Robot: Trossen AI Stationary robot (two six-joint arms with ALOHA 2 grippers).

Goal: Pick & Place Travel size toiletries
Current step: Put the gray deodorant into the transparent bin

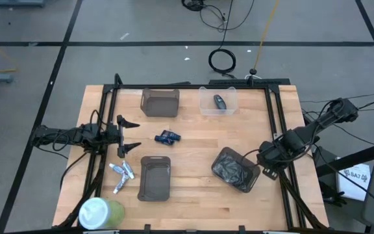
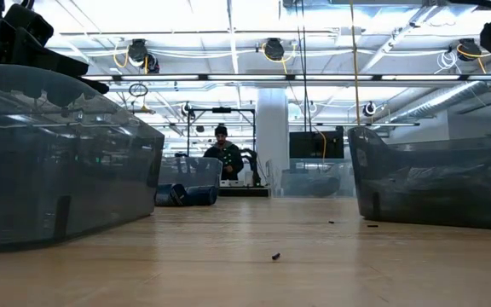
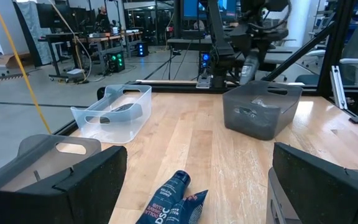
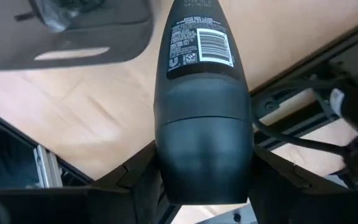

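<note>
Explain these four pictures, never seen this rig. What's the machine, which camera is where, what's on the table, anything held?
It is a two-armed robot at a wooden table. One picture looks straight down from above, one looks level across the tabletop, and one comes from a camera on each wrist.

In the overhead picture the left gripper hangs open at the table's left side, empty. Near it lie two dark blue squeeze tubes and a few small white-and-silver squeeze tubes. There are also three smoky grey plastic bins, a clear plastic bin with a dark item inside, and a green bottle with a white cap.

The right gripper sits at the table's right edge, closed on a black roll-on deodorant bottle, seen in its wrist picture.
</note>
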